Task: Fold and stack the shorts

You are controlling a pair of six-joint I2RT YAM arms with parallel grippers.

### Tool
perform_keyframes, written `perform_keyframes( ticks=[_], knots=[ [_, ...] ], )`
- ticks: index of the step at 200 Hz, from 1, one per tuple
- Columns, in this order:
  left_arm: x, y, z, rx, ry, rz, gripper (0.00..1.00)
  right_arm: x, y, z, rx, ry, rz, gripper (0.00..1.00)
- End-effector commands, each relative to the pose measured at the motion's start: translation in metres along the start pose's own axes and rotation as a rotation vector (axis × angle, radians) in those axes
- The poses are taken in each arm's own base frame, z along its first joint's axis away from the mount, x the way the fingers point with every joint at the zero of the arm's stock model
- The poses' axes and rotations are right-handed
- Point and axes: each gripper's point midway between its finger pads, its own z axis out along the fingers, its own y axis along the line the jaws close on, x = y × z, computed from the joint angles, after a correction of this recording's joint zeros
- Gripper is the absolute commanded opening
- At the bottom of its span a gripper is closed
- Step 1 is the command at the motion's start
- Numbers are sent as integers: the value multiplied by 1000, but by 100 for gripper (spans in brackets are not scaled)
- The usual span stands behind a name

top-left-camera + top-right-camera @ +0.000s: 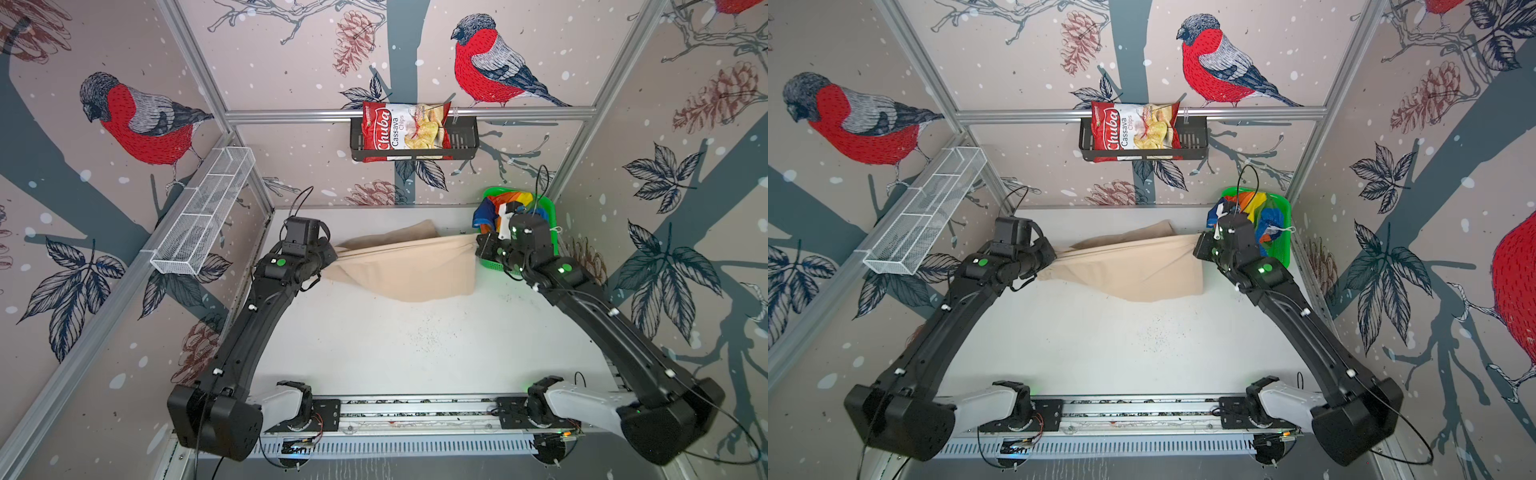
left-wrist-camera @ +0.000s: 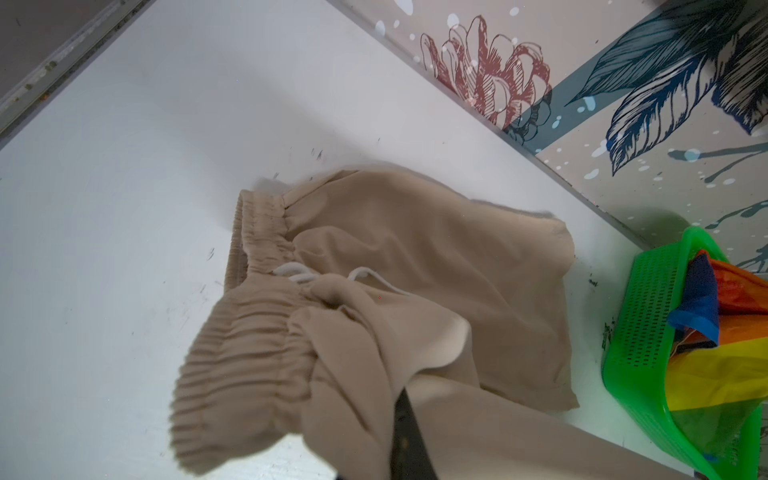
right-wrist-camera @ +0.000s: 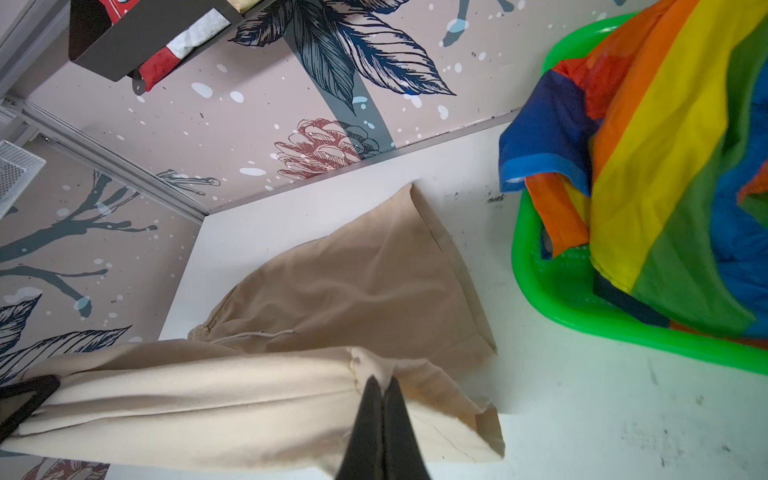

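I'm stretching the beige shorts [image 1: 407, 266] taut between both arms, mid-frame near the back wall.
The left gripper [image 2: 405, 436] is clenching cloth beside the waistband and the right gripper [image 3: 381, 415] is pinching the opposite edge, squaring it for folding. The rainbow shorts [image 1: 505, 205] are waiting in the green basket [image 1: 550, 216], upper right.

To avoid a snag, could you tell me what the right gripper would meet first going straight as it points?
Probably the beige shorts: the right gripper is shut on their raised fold, and more of that pair lies on the table beyond; depth is unclear.
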Motion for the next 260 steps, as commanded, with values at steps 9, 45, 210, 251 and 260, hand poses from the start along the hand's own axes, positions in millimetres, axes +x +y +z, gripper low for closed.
perform_keyframes(
  ticks=[9,45,210,251,260],
  knots=[
    [-25,17,18,-91,-39,23,0,-25,-22,30,84,-42,-30,0],
    [-37,15,42,-94,-17,15,0,-41,-32,75,105,-5,-30,0],
    [6,92,164,-363,214,-79,0,14,-46,292,122,213,-65,0],
    [21,101,175,-378,235,-101,0,9,-19,293,87,161,-96,0],
    [23,102,176,-378,238,-102,0,-2,-11,286,82,124,-106,0]
  ],
)
